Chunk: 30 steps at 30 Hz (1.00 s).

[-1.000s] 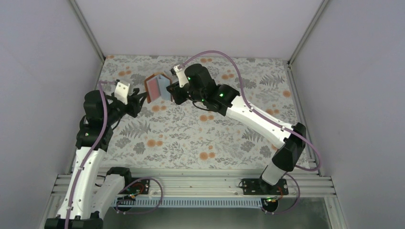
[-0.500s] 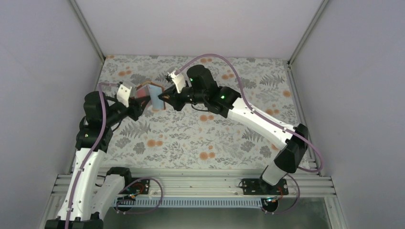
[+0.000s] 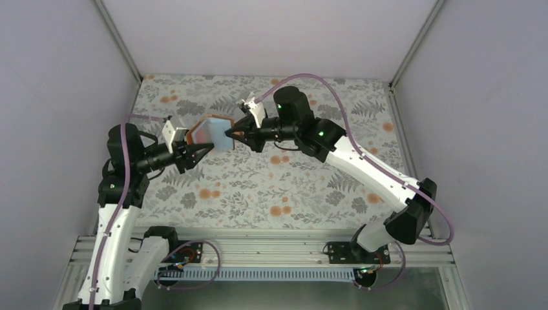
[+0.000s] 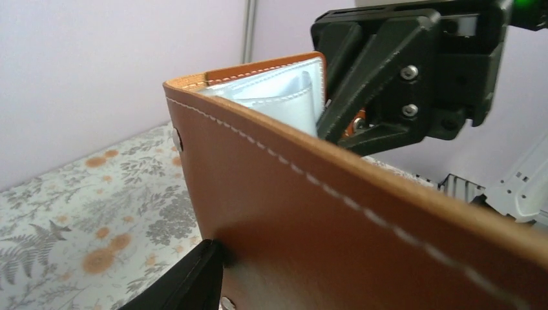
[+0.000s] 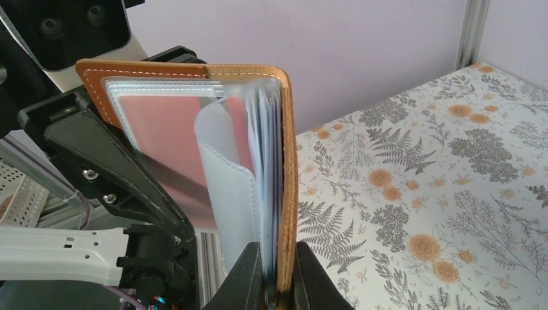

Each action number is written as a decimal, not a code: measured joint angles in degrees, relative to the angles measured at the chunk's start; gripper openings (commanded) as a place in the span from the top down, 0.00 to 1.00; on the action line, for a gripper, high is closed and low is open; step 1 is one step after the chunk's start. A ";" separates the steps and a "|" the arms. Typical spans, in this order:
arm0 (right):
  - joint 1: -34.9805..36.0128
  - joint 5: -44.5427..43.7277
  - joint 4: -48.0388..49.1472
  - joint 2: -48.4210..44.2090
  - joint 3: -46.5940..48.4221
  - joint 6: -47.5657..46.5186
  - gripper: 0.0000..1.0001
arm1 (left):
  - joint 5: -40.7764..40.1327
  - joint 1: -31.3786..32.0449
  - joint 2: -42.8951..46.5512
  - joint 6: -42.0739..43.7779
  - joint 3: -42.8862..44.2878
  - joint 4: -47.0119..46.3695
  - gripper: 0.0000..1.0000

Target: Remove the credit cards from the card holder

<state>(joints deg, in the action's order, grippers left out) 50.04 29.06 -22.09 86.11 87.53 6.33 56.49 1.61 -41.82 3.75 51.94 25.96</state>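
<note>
Above the bench's [image 3: 310, 187] far left, the brown card holder [image 3: 210, 131] hangs open. The right gripper [image 3: 232, 134] pinches its right cover. The left gripper [image 3: 197, 152] straddles the left cover, grip unclear. 1 red card [image 5: 161, 142] sits inside.

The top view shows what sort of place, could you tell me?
Likely a robot test booth: plain walls on metal posts, a left arm and right arm bolted to a rail, a flowered tablecloth.
</note>
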 measured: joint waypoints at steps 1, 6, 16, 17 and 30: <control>-0.24 0.33 0.00 -0.02 -0.02 -0.26 0.96 | 0.66 -0.07 0.11 0.42 0.02 0.31 0.57; -1.64 1.75 -0.04 -0.33 -0.81 -1.18 0.96 | 3.63 -0.33 0.20 2.80 1.11 3.39 0.56; -3.67 3.13 -0.09 -0.79 -1.33 -2.84 0.96 | 4.98 -0.33 0.92 4.96 3.45 5.18 0.62; -3.67 3.34 -0.09 -0.79 -1.33 -2.95 0.96 | 4.42 -0.33 0.92 5.01 3.45 5.27 0.62; -3.69 2.69 0.04 0.15 -0.94 1.33 0.96 | -5.40 -0.33 1.09 3.48 2.86 3.58 0.00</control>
<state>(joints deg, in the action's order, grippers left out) 46.35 31.75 -22.04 86.26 86.59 7.66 51.09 1.28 -40.73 7.22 54.81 29.54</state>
